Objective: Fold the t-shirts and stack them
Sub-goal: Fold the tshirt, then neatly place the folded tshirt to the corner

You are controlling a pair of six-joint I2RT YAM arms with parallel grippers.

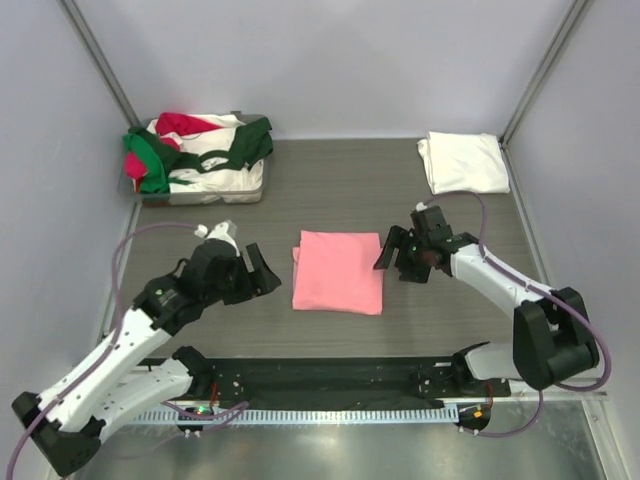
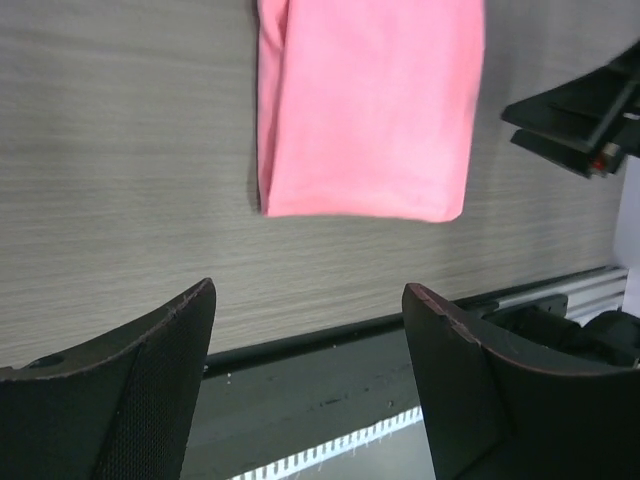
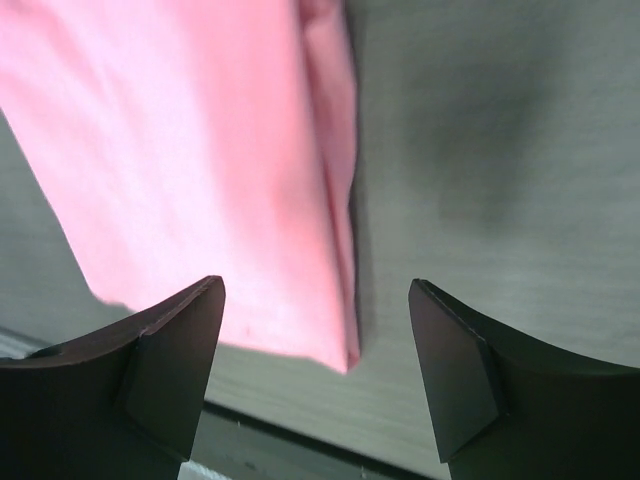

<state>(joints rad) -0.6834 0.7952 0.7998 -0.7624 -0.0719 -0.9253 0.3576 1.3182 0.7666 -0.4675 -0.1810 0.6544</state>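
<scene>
I have the salmon-pink t-shirt (image 1: 338, 272) folded into a neat rectangle, lying flat on the grey table (image 1: 330, 190) about midway between the two arms. Its long edges run near to far, and a doubled fold shows along its left side.

My left gripper (image 1: 260, 270) sits just left of the pink shirt, pointing towards it but apart from it. In the left wrist view its two dark fingers (image 2: 150, 390) stand wide apart with only table and the black base rail between them, so it has hold of nothing.

My right gripper (image 1: 392, 250) sits just right of the shirt's far right corner. In the right wrist view its fingers (image 3: 165, 365) are also spread wide. The shirt's folded edge lies on the table beyond the gap and neither pad touches the cloth, so this one is empty too.

A plain white t-shirt (image 1: 463, 162) lies folded at the far right of the table, well apart from the pink one. At the far left corner a loose heap of t-shirts (image 1: 200, 150) in dark green, red and white fills a shallow grey tray (image 1: 250, 192) and spills over its rim.

Along the near edge the black rail (image 1: 330, 375) carries both arm bases.
</scene>
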